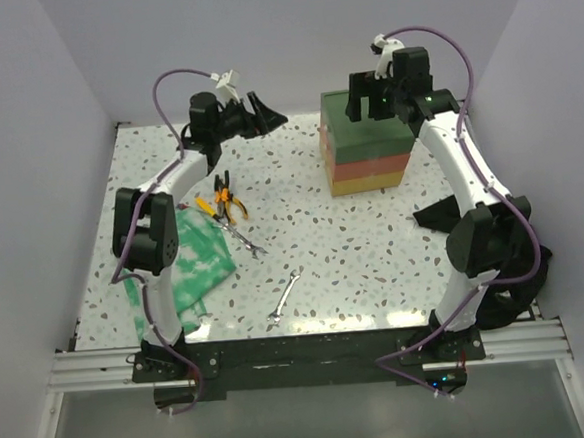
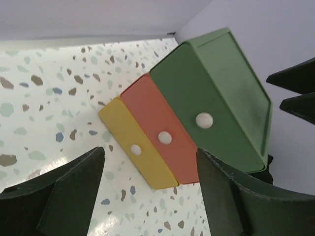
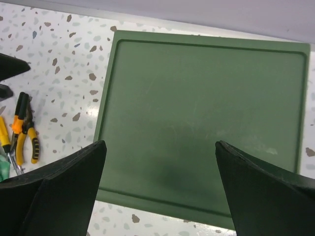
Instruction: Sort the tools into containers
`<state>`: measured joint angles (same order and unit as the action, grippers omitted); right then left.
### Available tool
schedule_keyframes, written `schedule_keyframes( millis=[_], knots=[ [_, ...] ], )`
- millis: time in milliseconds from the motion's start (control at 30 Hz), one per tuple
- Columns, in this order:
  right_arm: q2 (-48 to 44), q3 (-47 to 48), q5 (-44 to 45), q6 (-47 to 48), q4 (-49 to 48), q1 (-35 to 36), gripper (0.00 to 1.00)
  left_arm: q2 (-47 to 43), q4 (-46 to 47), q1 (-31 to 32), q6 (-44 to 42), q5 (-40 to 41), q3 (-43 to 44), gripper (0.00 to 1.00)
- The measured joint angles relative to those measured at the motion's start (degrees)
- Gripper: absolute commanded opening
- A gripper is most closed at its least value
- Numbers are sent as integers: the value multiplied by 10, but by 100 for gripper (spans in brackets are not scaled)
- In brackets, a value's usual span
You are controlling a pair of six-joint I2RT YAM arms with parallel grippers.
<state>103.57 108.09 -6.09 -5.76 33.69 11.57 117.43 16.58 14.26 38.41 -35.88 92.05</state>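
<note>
- Nearest me, one wrench [image 1: 285,300] lies on the table [image 1: 375,263]; a second wrench [image 1: 245,240] lies at the edge of the patterned cloth [image 1: 200,261].
- Farther left, the pliers [image 1: 227,203] lie loose. I judge nothing sorted yet.
- My left hand [image 1: 255,114] hangs released, empty.
- Far right, the drawers [image 1: 365,159] look closed, with my right hand [image 1: 371,101] spread empty above.
</note>
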Motion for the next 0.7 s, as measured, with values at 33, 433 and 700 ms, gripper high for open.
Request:
schedule_keyframes(
  millis=[33,433,700],
  knots=[
    [5,0,-4,-3,0,0,91,10,4,0,6,-2,-3,65],
    [29,0,-58,-20,-7,0,71,139,150,6,139,-73,-62,69],
    [41,-2,-54,-17,3,0,8,224,199,41,207,-83,-8,71]
  ],
)
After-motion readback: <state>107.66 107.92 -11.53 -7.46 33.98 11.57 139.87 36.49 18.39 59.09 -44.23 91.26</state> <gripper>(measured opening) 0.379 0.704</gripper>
